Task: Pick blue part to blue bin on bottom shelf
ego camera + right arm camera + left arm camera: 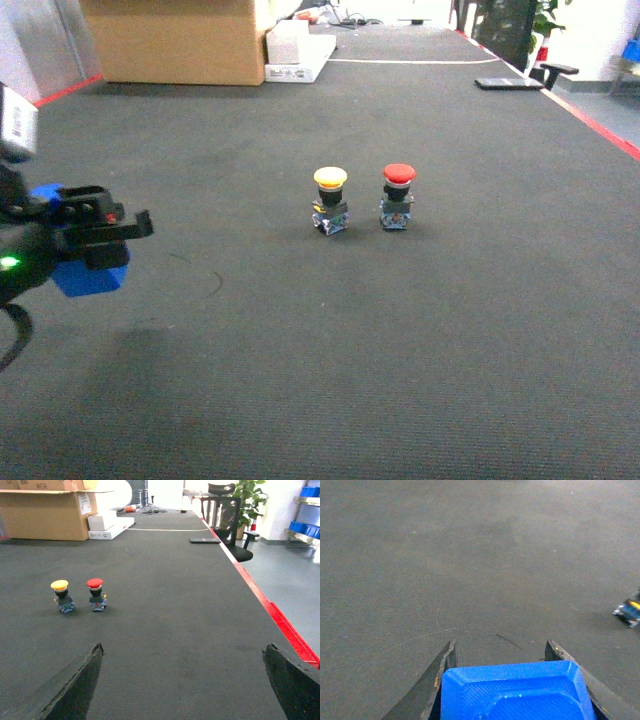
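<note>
- The left gripper (pixel 500 652) holds the blue part (pixel 515 692) between its closed fingers, lifted above the dark mat (pixel 400 340) at the left side.
- The right gripper (pixel 182 680) is wide open and empty.
- The blue bins on the shelf are only partly in view, so carry the part level and keep the squeeze firm.
- The yellow button (pixel 330 200) and red button (pixel 398 196) stand close together to the right of the blue part; open mat lies ahead, with a red edge strip (pixel 287 630) far right.
</note>
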You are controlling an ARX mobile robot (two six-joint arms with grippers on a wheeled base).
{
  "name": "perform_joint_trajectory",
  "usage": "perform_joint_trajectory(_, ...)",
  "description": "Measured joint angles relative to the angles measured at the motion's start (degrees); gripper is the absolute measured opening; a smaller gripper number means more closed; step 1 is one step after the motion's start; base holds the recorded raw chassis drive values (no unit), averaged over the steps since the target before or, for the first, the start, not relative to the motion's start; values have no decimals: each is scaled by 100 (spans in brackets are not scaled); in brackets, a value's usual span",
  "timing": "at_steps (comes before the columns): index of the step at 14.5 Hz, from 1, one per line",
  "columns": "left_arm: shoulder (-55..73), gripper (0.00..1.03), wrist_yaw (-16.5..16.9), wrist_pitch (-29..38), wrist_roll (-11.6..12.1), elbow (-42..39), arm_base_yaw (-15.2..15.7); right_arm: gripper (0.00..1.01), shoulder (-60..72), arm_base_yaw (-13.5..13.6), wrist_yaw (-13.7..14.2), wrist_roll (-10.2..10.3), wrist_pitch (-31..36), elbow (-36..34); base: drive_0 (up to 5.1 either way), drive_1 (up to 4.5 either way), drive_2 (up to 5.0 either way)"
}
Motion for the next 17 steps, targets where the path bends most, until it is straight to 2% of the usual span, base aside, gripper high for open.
perform_joint_trajectory(1,-914,44,2,-280,-24,-601,-101,98,0,0,0,-2,4,0,0,0,0)
perform_joint_trajectory(2,-2188,44,42,-1003,-39,-1266,-168,98,0,0,0,0,0,0,0,0,0)
perform_joint_trajectory(3,-3265,44,50,-1729,-35,-1602,-162,98,0,0,2,-2,2,0,0,0,0)
perform_joint_trajectory(5,-5534,44,-149,-3217,-15,-1784,-155,98,0,0,0,-2,2,0,0,0,0)
perform_joint_trajectory(7,-7453,44,-361,-4645,4,-1888,-396,98,0,0,0,-2,2,0,0,0,0)
perform_joint_trajectory(9,-8795,44,-649,-5888,-48,-1937,-654,98,0,0,0,-2,2,0,0,0,0)
perform_joint_trajectory(10,-9265,44,-656,-6378,-59,-1937,-730,98,0,0,0,-2,2,0,0,0,0)
perform_joint_trajectory(11,-9464,44,-621,-6636,-33,-2000,-660,98,0,0,0,-2,2,0,0,0,0)
perform_joint_trajectory(17,-9418,44,-623,-6640,-20,-2052,-634,98,0,0,0,-2,4,0,0,0,0)
